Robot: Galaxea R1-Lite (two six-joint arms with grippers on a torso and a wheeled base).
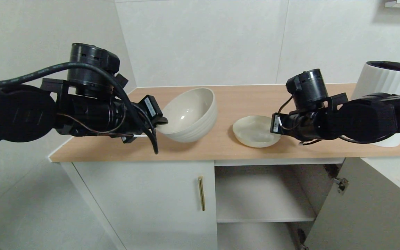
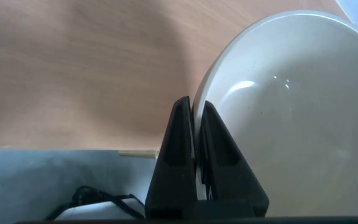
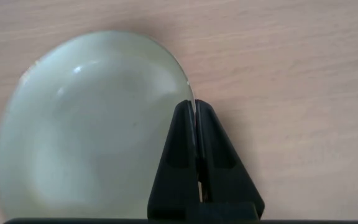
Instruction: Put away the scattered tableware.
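1. Open cupboard shelf (image 1: pixel 262 194), below and nearer than both pincers. I take it for the destination.
2. Left pincer (image 1: pixel 161 122): clamped on the near rim of the cream bowl (image 1: pixel 189 114), which tilts beyond its tips, mouth turned toward the pincer. I cannot tell whether its base clears the wooden countertop (image 1: pixel 241 99).
3. Right pincer (image 1: pixel 275 127): pinched on the rim of the pale shallow dish (image 1: pixel 255 131), which lies just past its tips.
4. White ribbed vessel (image 1: pixel 384 78), behind the right pincer.
5. Step, by my judgement: both pieces gripped, stowing not begun. Next I would lift each clear, then lower it to the shelf with a firm hold on the thin rim.
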